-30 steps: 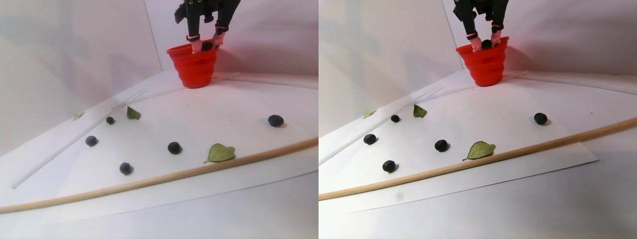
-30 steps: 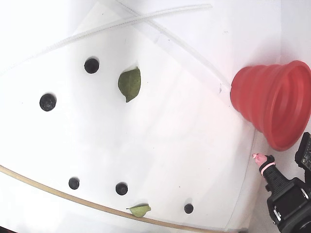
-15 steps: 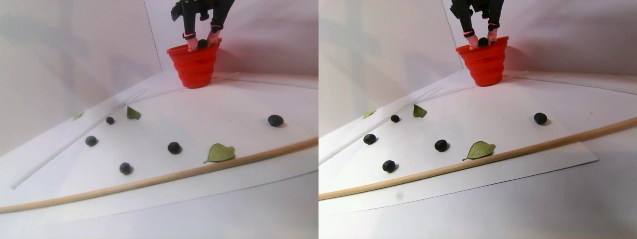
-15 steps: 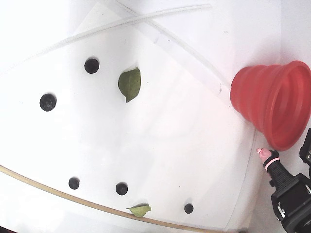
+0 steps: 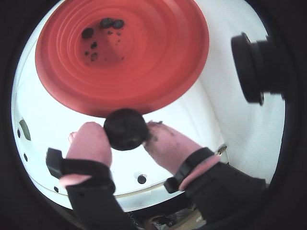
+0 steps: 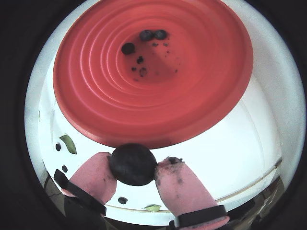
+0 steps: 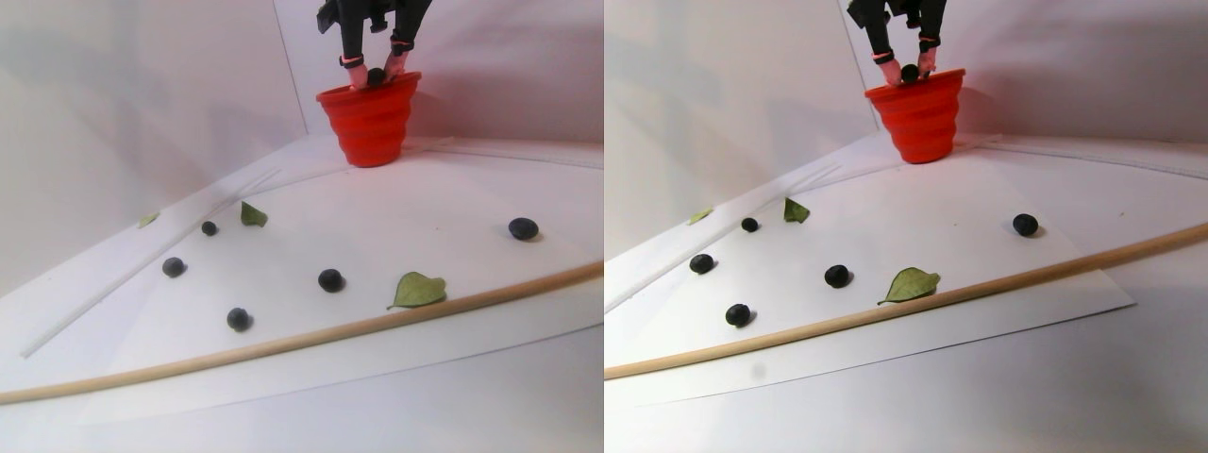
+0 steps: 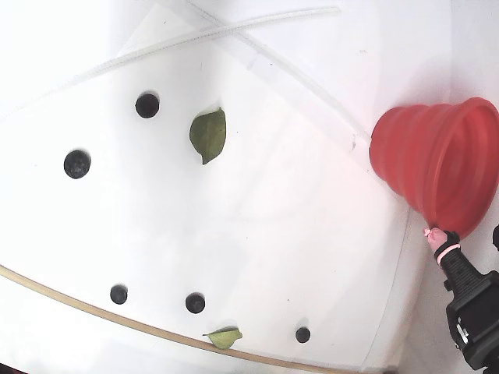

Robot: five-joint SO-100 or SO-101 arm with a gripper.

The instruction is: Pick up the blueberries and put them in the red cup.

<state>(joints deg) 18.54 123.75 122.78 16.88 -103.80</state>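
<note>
Gripper (image 6: 133, 167) clamps one blueberry (image 6: 132, 164) just short of the red cup (image 6: 96, 96) rim (opening lies toward frame top).

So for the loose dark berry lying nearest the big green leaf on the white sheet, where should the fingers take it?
Across its middle, from straight above: the small round dark blueberry sits alone on the flat white sheet, clear of the large green leaf. The gripper already holds another blueberry that way.

Red cup (image 6: 96, 96) upright, blueberries (image 6: 147, 35) inside — others (image 8: 77, 164) scattered
</note>
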